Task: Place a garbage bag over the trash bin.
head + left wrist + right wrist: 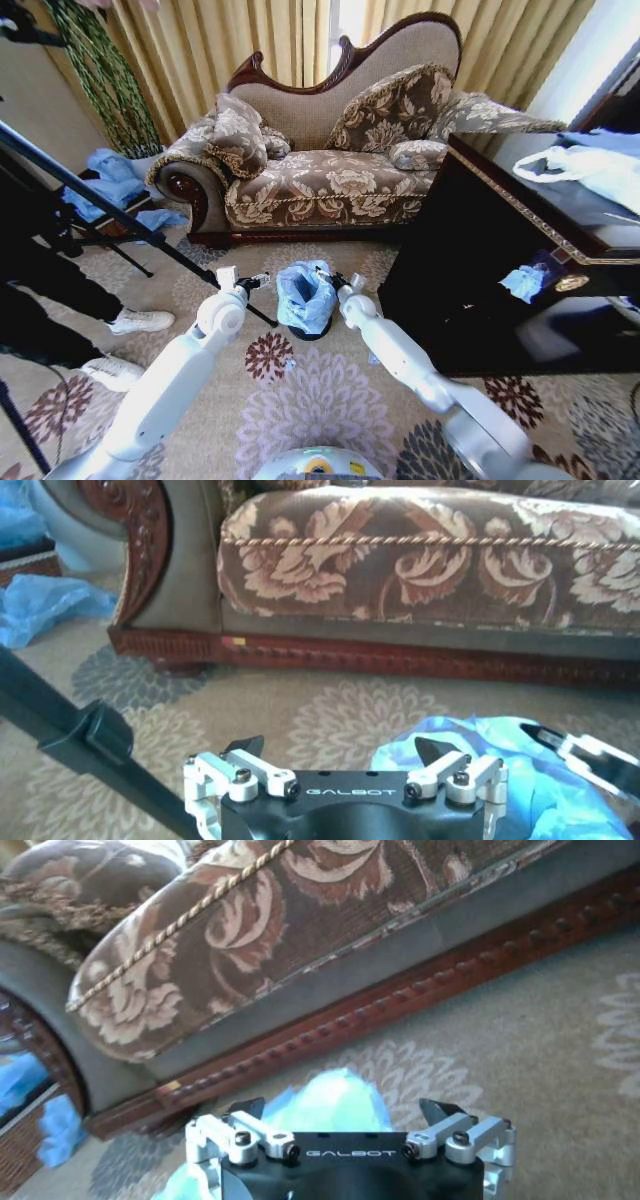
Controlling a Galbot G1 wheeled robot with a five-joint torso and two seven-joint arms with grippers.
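I see the crinkly blue garbage bag [305,295] draped over the glossy black trash bin [312,331]. My left gripper [340,751] and right gripper [343,1110] flank it, fingers apart, holding nothing. My left wrist view and head view catch a black tripod leg [80,731].

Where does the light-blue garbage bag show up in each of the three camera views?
Head view: the garbage bag sits centre on the carpet over the trash bin, between the left pincer and right pincer.
Left wrist view: the bag lies beside the open left pincer.
Right wrist view: the bag is just beyond the open right pincer.
Shared landmark: the sofa.
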